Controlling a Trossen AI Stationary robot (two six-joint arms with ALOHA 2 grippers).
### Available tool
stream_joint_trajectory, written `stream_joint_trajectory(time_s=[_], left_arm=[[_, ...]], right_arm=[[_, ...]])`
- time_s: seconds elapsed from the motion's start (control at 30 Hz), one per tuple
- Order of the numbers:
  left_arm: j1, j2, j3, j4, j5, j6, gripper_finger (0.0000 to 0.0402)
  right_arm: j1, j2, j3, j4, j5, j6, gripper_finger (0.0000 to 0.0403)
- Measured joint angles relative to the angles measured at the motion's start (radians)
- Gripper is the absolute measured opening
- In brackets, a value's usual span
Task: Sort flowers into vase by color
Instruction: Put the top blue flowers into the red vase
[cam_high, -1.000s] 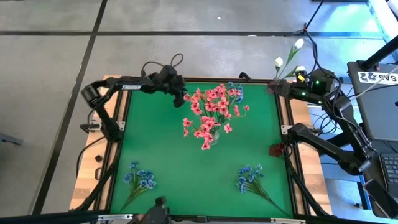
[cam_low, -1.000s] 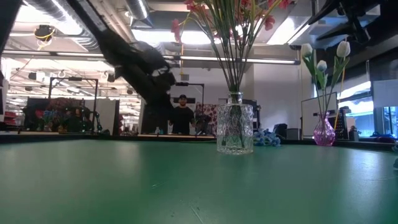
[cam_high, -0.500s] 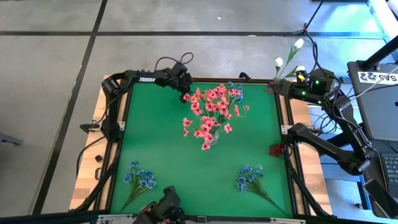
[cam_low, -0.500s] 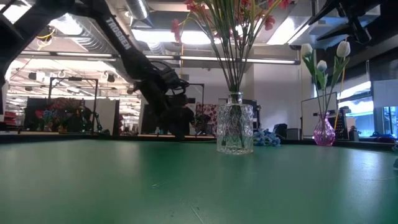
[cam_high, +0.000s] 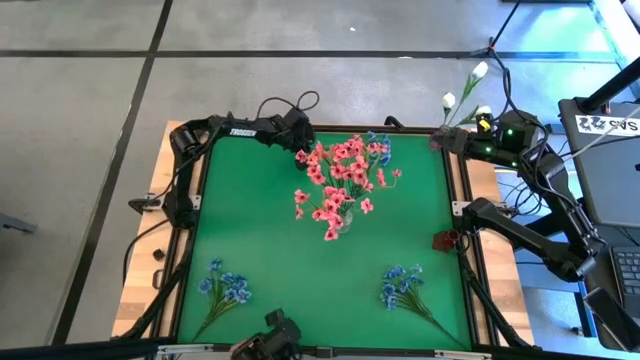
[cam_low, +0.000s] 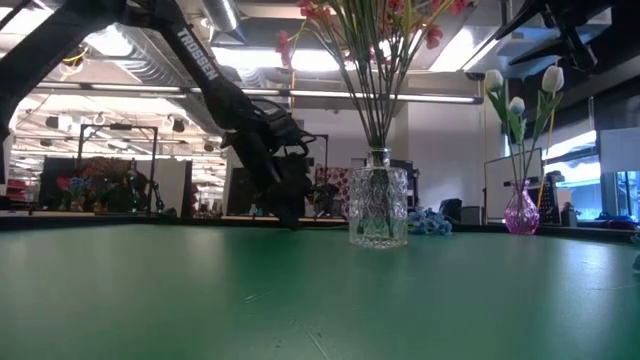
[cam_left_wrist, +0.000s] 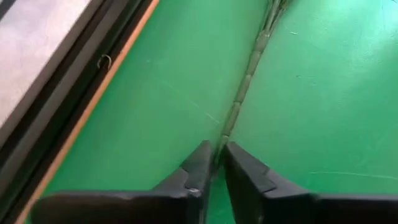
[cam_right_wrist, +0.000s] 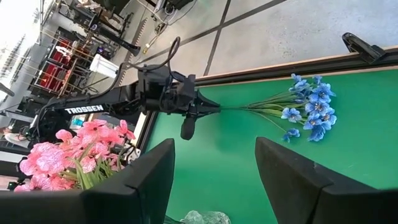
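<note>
Bright, even overhead light falls on the green table, with only soft shadows. Behind the glass vase, ceiling lights glare white and wash out the room. Near the vase, the mat blurs toward the low camera.

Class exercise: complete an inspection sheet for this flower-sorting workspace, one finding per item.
Surface: green mat, wooden border.
Job's things: clear glass vase holds pink flowers; two near blue sprigs lie at the near edge; far blue sprig lies at the far edge; white buds stand in a pink vase.
Clutter: small dark red object at the right edge.
Claws: left claw closed on the far blue sprig's stem; right claw open, empty.
Cables: black loops over the left arm.
Surroundings: grey floor.
</note>
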Motion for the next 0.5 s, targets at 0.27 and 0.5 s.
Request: stream_joint_trajectory(time_s=[0.27, 0.5], left_arm=[[-0.08, -0.003, 0.003, -0.122, -0.056, -0.186, 0.0003], [-0.135, -0.047, -0.004, -0.316, -0.057, -0.252, 0.0001]], right_arm=[[0.0, 0.0, 0.0, 0.002, 0.01, -0.003, 0.0223], [0.0, 0.0, 0.0, 0.03, 0.011, -0.002, 0.0223]])
